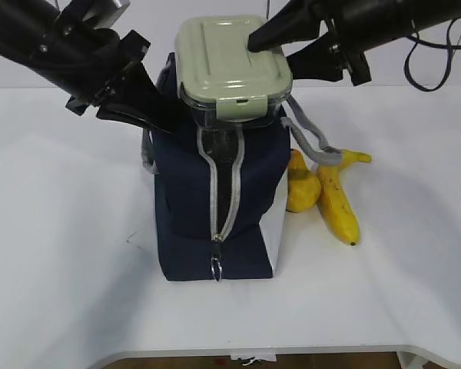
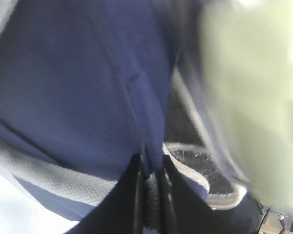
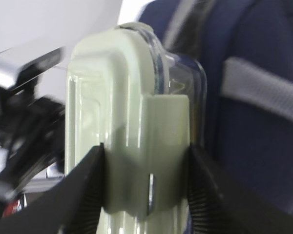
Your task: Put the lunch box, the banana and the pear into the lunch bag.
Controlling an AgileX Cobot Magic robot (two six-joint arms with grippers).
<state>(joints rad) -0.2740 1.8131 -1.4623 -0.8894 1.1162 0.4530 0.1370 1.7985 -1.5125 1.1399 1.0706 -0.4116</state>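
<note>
Lunch box [image 1: 232, 68]: sits tilted in the mouth of the lunch bag [image 1: 215, 207], its pale green lid facing the exterior camera, most of the body above the rim. The right gripper [image 3: 145, 187] is clenched on the box, one finger on the lid side and one on the clear base, as the right wrist view shows. The left gripper [image 2: 150, 195] is pinched on a fold of navy fabric at the bag's opening, apparently holding the mouth apart.

Bag: stands upright on the white surface [image 1: 61, 269], front zipper parted down to the ring pull [image 1: 217, 267]. A grey handle [image 1: 311, 142] trails to the right.

Banana [image 1: 339, 200] and pear [image 1: 300, 184]: lie on the surface just right of the bag, touching each other, not yet packed.

Risks, as judged:
- The box looks nearly as wide as the opening; pressed down at this tilt, a corner could catch on the rim or zipper edge and jam.
- Downward force on a jammed box could topple or drag the bag, as only a fabric pinch steadies it.
- If the fabric slips from the left gripper, the mouth may close around the box.
- Released too early, the box may tip out forward.
</note>
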